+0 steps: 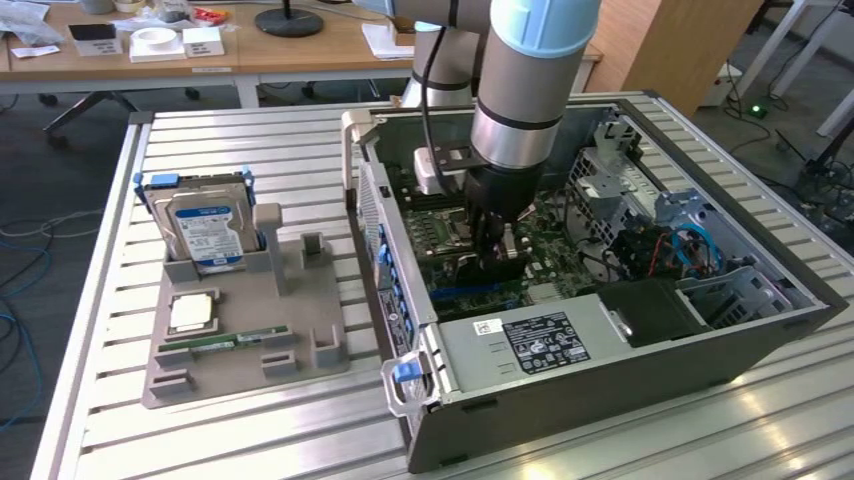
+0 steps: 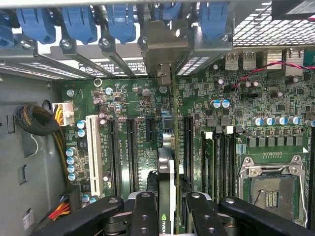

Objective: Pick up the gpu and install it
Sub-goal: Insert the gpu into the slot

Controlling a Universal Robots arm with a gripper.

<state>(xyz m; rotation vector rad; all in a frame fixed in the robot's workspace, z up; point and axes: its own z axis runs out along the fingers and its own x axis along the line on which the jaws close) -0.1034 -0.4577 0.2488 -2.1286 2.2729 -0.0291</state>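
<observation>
Item: gpu (image 2: 166, 162). Thin, stiff, light circuit card, judged fragile at its components and edge contacts. It is held edge-on, pinched between the fingers of the tool (image 2: 170, 209), over the motherboard (image 2: 275, 123) slots inside the open computer case (image 1: 694, 340). Hold is best taken along the upper edge, clear of the contacts.

On the gpu (image 2: 166, 191) I see the Nvidia eye sign, with the first letters of the brand name beside it. The print on the power supply (image 1: 534, 345) label and the hard drive (image 1: 207, 238) label is too small for reading.
</observation>
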